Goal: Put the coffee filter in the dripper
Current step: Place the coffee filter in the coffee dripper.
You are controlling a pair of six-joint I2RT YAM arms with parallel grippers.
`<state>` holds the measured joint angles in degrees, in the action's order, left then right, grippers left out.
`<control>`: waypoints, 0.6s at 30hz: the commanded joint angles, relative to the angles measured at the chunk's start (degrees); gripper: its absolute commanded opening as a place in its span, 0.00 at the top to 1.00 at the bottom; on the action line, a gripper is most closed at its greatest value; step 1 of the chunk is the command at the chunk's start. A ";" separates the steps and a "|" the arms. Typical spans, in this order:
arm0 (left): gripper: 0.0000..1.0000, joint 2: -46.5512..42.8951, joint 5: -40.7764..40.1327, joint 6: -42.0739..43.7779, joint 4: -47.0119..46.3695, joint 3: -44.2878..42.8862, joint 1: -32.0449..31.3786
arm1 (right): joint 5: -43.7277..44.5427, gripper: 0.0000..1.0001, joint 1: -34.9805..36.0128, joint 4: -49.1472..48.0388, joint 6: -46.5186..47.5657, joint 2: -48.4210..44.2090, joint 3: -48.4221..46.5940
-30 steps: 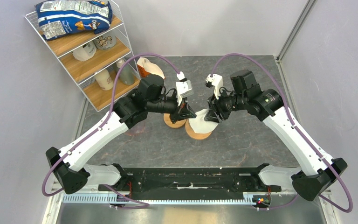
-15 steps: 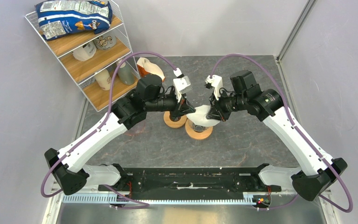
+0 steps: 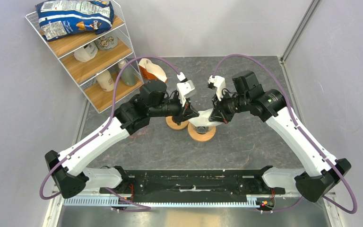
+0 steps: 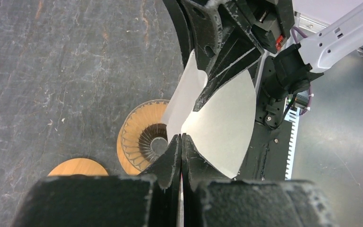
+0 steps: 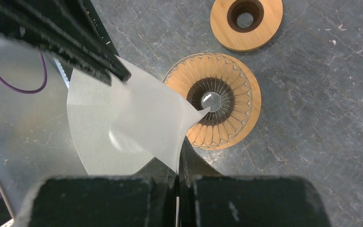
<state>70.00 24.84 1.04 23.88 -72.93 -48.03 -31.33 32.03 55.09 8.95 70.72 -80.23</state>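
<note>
The coffee filter [image 3: 202, 117] is a cream-white paper cone, held up between both grippers just above the dripper [image 3: 202, 134]. My left gripper [image 3: 192, 115] is shut on one edge of the filter [image 4: 227, 118], its tips [image 4: 181, 138] pinching the paper. Opposite it, my right gripper [image 3: 214, 115] is shut on the other edge, the paper caught between its tips [image 5: 179, 152]. The filter [image 5: 123, 118] bulges open, its point hanging over the dripper's ribbed glass centre [image 5: 213, 101]. In the left wrist view the dripper [image 4: 139, 137] lies partly behind the paper.
A bare wooden ring [image 3: 175, 124] lies just left of the dripper, also visible as a ring [image 5: 246, 19] in the right wrist view. An orange-and-white packet [image 3: 152, 70] stands behind. A wire shelf [image 3: 87, 59] holding a chip bag [image 3: 75, 16] and bottles fills the back left corner.
My right gripper has closed from half open onto the filter's edge. The filter now spreads between both grippers over the dripper.
</note>
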 commanded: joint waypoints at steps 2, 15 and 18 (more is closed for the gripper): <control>0.98 0.23 -4.14 -3.33 -0.86 0.24 -0.85 | -0.37 1.00 0.04 1.28 -4.67 3.13 -3.74; 0.98 3.63 -8.05 -8.16 0.72 2.74 -0.84 | 5.00 0.54 1.54 -1.38 -5.81 5.13 0.88; 0.98 4.53 -8.69 -8.44 -0.04 3.58 -0.84 | 6.53 0.45 1.54 -3.14 -5.91 5.13 2.52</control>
<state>73.54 17.91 -4.93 25.21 -70.28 -48.64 -27.64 33.32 54.96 3.27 76.05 -79.44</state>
